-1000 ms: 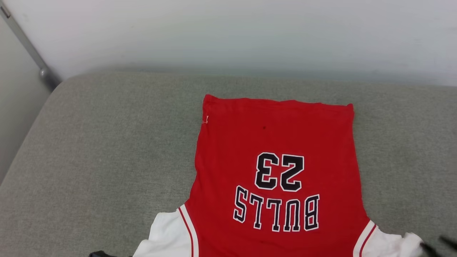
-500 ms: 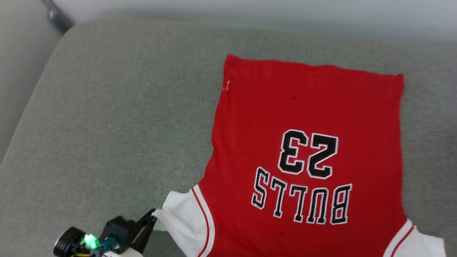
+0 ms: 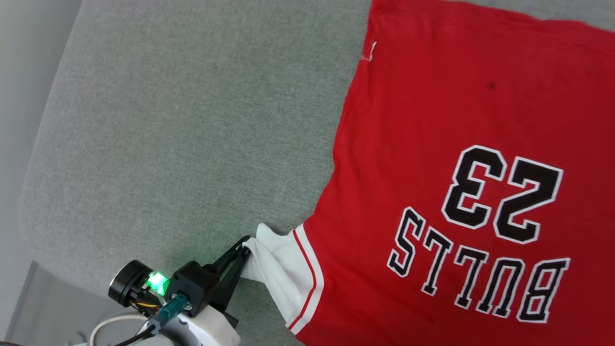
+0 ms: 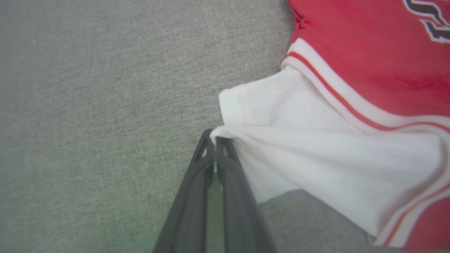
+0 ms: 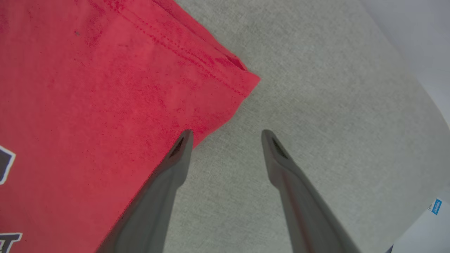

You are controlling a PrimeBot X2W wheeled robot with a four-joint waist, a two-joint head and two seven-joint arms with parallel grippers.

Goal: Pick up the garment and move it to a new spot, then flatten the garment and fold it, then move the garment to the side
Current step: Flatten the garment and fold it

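Observation:
The garment (image 3: pixel 456 120), a red T-shirt with white sleeves and a black-and-white "BULLS 23" print facing up, lies spread on the grey cushion (image 3: pixel 182 120). My left gripper (image 3: pixel 246 246) is shut on the edge of its white sleeve (image 3: pixel 274 264), at the lower left of the head view. In the left wrist view the fingertips (image 4: pixel 207 140) pinch the sleeve hem (image 4: pixel 281 140), which pulls taut. My right gripper (image 5: pixel 226 135) stands open above the cushion, with one fingertip (image 5: pixel 184 138) over the red side edge (image 5: pixel 140 105) near the shirt's hem corner and nothing between the fingers.
The grey cushion's rounded left edge (image 3: pixel 33 192) drops off toward a pale floor or wall. In the right wrist view the cushion (image 5: pixel 334 105) ends at the right against a pale surface with a small blue label (image 5: pixel 436 206).
The head camera has tilted down and swung left, so the shirt looks larger and further right. My left gripper has come into view, holding the sleeve. My right gripper has opened.

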